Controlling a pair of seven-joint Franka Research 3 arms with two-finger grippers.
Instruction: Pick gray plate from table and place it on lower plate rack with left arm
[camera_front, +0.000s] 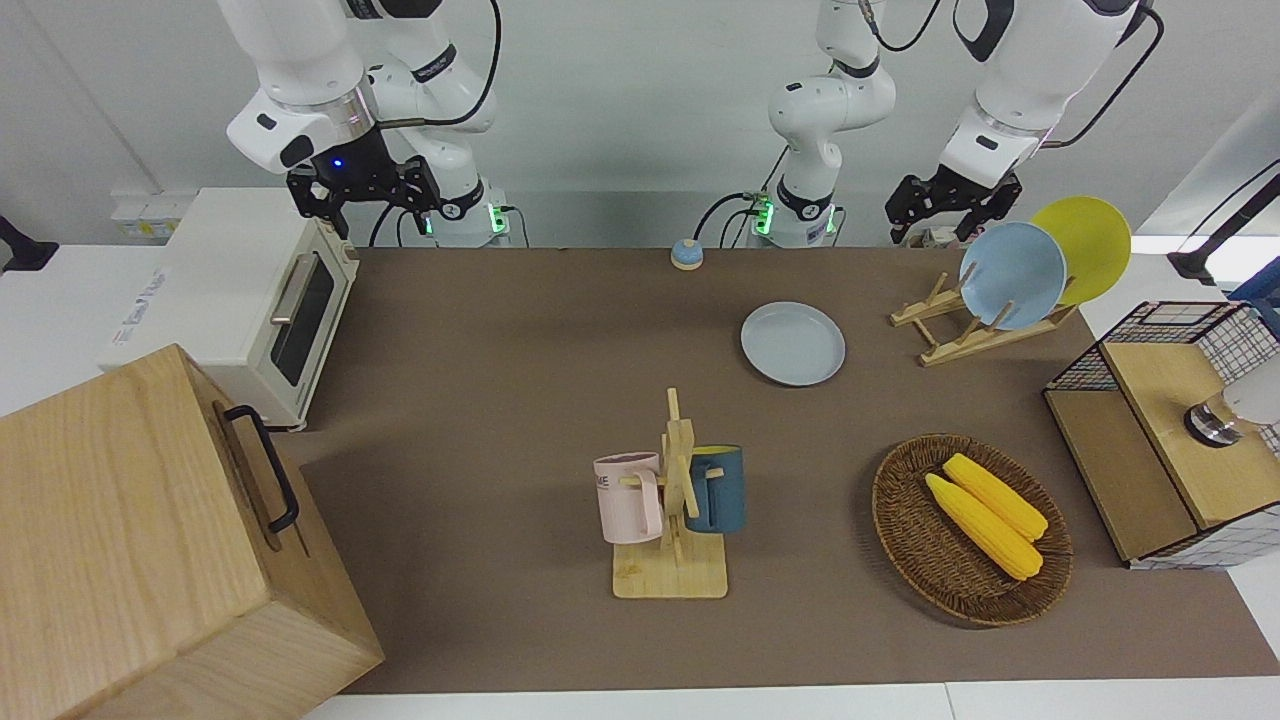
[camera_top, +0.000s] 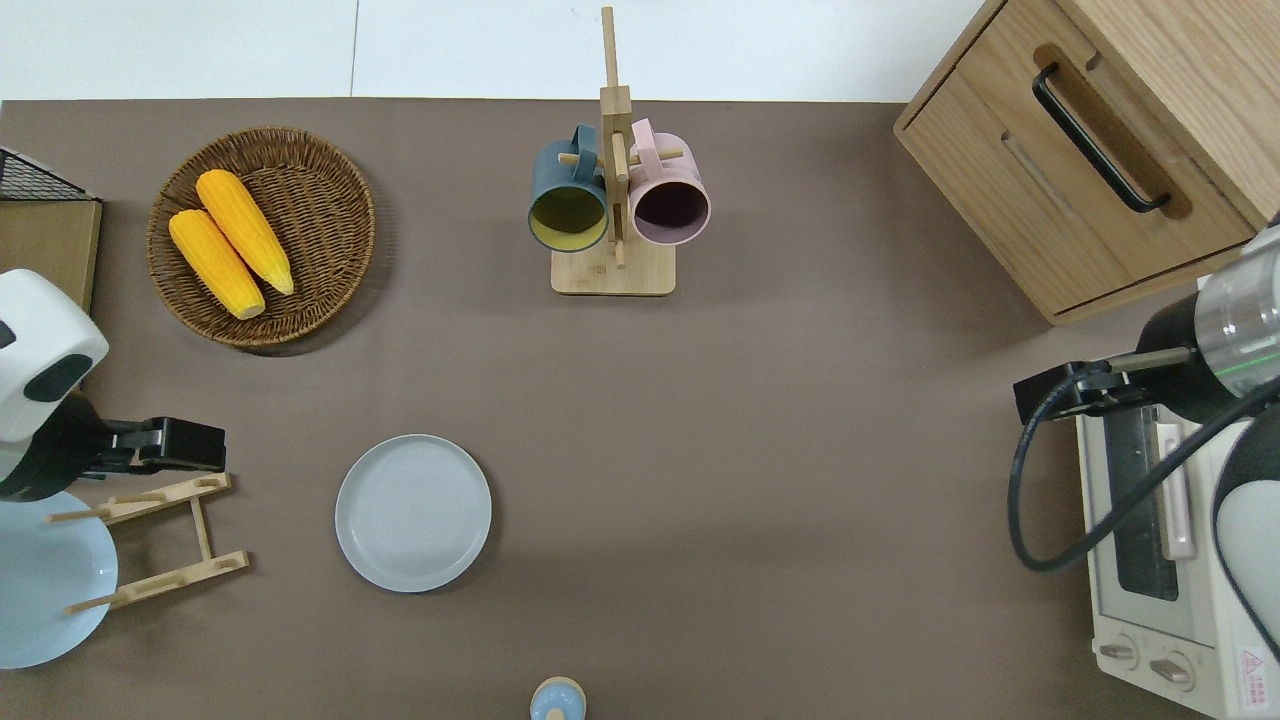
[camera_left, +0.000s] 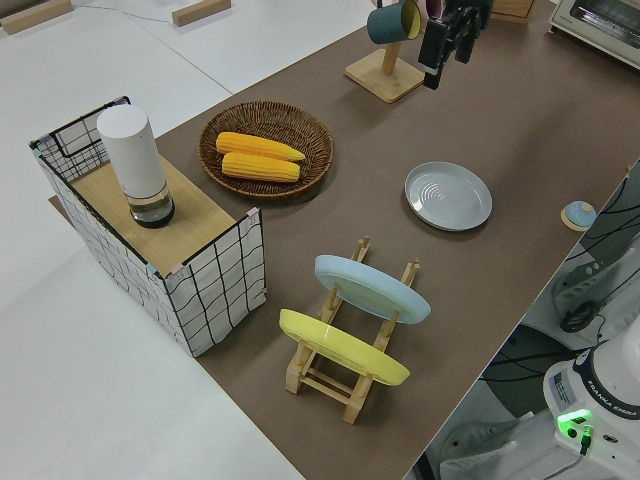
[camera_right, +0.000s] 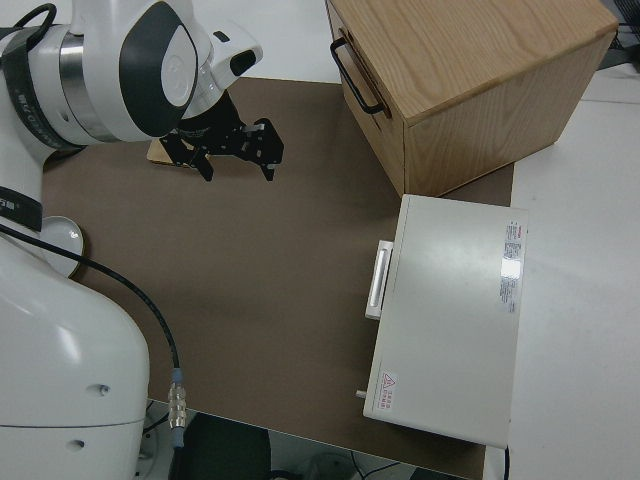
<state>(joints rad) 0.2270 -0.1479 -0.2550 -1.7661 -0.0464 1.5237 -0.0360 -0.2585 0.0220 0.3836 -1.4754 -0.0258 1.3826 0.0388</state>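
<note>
Left gripper hung empty in the front view, fingers apparently spread, though that was hard to judge; the right arm was parked. The gray plate lay flat on the table, so nothing was done yet: reach, grasp, lift and racking all remained. From overhead, the gripper was over the rack, with the plate beside it across bare mat. From the left side, the rack's slots nearest the plate looked free.
</note>
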